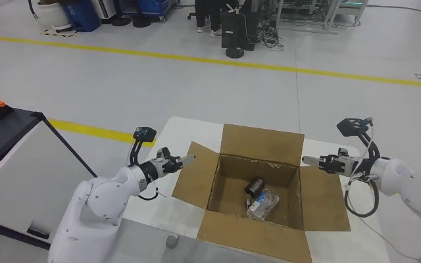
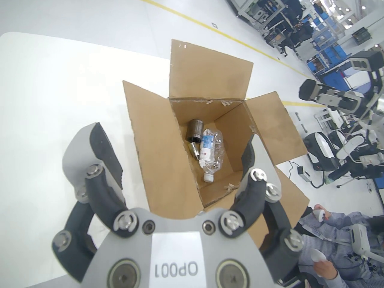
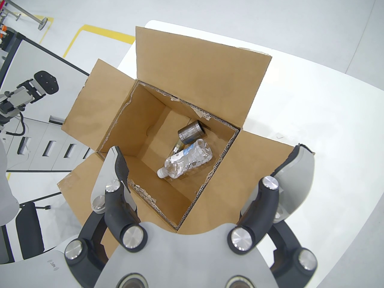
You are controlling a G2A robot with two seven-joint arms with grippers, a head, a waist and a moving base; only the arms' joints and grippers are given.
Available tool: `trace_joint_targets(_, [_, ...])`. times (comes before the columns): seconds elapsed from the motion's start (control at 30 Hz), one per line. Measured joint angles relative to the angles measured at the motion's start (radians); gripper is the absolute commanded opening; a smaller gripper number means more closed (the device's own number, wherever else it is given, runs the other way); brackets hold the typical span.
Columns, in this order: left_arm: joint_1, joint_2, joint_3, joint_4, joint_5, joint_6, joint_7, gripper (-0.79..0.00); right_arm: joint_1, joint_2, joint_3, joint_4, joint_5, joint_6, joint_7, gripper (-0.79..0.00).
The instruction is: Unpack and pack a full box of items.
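On the white table sits a brown cardboard box with all four flaps folded out. Down on its floor, a squashed clear plastic bottle with a white cap lies on its side, right next to a dark metal cylinder. By the box's left flap the left gripper hangs with its two fingers spread wide and nothing between them, and over the right flap the right gripper hangs the same way, wide apart and empty, both pointing toward the box.
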Motion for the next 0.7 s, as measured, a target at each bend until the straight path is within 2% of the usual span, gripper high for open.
trace_joint_targets(0.27, [-0.043, -0.001, 0.051, 0.053, 0.014, 0.073, -0.022, 0.0, 0.0, 0.0, 0.0, 0.0, 0.0, 0.0, 0.0, 0.0])
trace_joint_targets(0.7, [-0.084, -0.005, 0.142, 0.083, -0.008, 0.083, -0.045, 0.0, 0.0, 0.0, 0.0, 0.0, 0.0, 0.0, 0.0, 0.0])
